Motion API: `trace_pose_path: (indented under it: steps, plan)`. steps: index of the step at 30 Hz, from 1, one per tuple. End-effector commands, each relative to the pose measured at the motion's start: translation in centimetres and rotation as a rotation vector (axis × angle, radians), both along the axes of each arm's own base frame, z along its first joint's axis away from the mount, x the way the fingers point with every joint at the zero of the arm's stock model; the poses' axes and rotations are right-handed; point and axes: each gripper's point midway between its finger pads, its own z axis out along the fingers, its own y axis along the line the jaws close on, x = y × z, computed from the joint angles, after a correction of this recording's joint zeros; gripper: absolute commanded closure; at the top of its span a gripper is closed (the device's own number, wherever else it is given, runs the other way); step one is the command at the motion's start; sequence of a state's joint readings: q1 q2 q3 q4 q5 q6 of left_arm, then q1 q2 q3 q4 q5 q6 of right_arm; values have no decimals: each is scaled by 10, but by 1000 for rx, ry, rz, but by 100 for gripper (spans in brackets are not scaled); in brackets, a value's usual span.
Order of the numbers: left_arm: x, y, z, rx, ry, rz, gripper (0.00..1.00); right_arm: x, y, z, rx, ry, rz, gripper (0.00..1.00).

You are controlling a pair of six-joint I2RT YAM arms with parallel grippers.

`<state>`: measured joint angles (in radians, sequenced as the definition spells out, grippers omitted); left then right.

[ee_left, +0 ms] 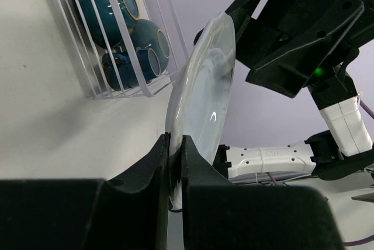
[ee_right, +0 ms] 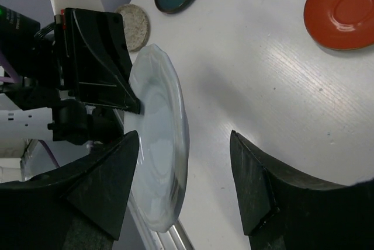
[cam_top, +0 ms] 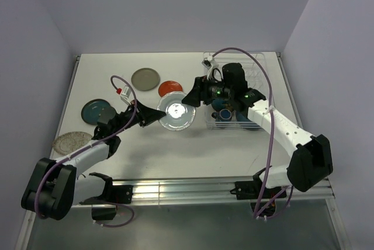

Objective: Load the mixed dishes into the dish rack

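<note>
A pale blue-white plate [cam_top: 177, 115] hangs tilted above the table's middle, held by its left rim in my left gripper [cam_top: 158, 115]. The left wrist view shows both jaws of the left gripper [ee_left: 175, 143] pressed onto the plate [ee_left: 204, 86]. My right gripper [cam_top: 188, 99] is at the plate's far right edge. In the right wrist view the right gripper [ee_right: 184, 139] is open and straddles the plate [ee_right: 158, 145] rim, with a gap on the table side. The white wire dish rack [cam_top: 257, 63] stands at the right and holds teal cups [ee_left: 102, 2].
On the table lie a grey-olive plate [cam_top: 145, 78], an orange-red plate [cam_top: 169, 88], a teal plate [cam_top: 97, 110] and a speckled plate [cam_top: 72, 142] near the left edge. The rack's wire wall [ee_left: 93, 86] is just behind the right arm.
</note>
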<state>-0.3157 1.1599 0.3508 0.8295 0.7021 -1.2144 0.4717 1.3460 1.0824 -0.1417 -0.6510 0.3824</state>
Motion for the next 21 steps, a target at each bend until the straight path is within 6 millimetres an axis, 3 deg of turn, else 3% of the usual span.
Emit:
trace_pose_path:
  steps: [1,3,6,7,10,13,17,18,21]
  plan:
    - [2,-5,42,-44,-148,-13,100,8,9,27,42,-70,11,30]
    - [2,-7,42,-42,-146,-15,100,3,13,27,56,-62,47,35]
    - [4,-9,40,-38,-141,-21,100,-2,18,27,72,-57,91,53]
    - [4,-10,40,-37,-140,-20,100,-6,20,28,82,-55,119,66]
    - [6,-11,37,-31,-135,-23,100,-17,22,32,101,-70,192,87]
    - [6,-12,37,-32,-131,-26,98,-26,23,38,122,-95,259,100]
    - [5,-12,39,-33,-134,-32,78,-34,14,49,158,-136,332,100]
    - [5,-12,40,-33,-133,-32,65,-34,12,51,165,-141,333,100]
    - [4,-13,44,-30,-147,-44,52,-30,-3,57,185,-158,318,100]
